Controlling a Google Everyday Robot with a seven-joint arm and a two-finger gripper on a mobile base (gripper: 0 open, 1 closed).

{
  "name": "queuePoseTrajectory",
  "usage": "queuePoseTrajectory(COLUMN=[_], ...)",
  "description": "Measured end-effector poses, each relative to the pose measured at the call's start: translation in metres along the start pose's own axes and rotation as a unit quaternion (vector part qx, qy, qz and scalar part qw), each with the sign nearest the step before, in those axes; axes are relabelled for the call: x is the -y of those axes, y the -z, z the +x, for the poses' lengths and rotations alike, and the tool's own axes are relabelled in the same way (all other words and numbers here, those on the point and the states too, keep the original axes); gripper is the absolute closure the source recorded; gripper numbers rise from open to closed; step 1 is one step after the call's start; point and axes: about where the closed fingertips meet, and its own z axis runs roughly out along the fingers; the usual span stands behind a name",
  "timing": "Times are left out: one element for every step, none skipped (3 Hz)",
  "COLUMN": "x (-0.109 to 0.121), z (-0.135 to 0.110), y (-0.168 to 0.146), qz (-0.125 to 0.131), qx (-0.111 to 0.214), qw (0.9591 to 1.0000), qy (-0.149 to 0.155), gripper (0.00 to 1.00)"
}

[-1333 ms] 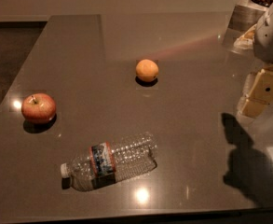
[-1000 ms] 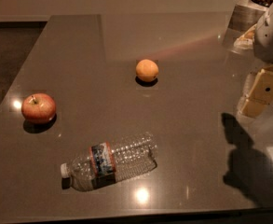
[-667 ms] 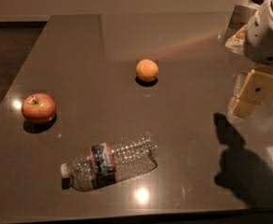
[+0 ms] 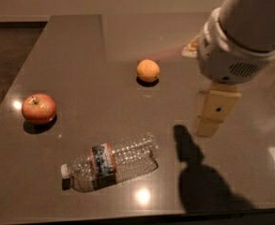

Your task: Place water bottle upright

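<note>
The small clear ribbed plastic water bottle (image 4: 112, 165), with a white cap and a blue-and-white label edged in red, lies on its side on the dark glossy table (image 4: 71, 55), cap to the left. The tan gripper (image 4: 208, 124) under the white arm (image 4: 240, 36) hangs right of the bottle and clear of it; its fingers are apart. A red apple (image 4: 39, 108) sits left of the bottle, and a round orange (image 4: 148, 70) sits beyond the bottle, well apart.

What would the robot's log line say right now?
water bottle: on its side, cap left | gripper: hanging right of it, not touching | apple: left | orange: behind | upright: not yet
</note>
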Motion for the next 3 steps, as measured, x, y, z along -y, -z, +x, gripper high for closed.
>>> queuePoseTrajectory(x=[-0.019, -0.031, -0.037], z=[-0.032, -0.058, -0.079], y=[-0.017, -0.046, -0.071], qz=[-0.014, -0.041, -0.065], qx=[-0.006, -0.015, -0.019], qw=[0.9989, 0.9957, 0.9922], qy=[0.044, 0.082, 0.105], gripper=[0.00, 0.00, 0.00])
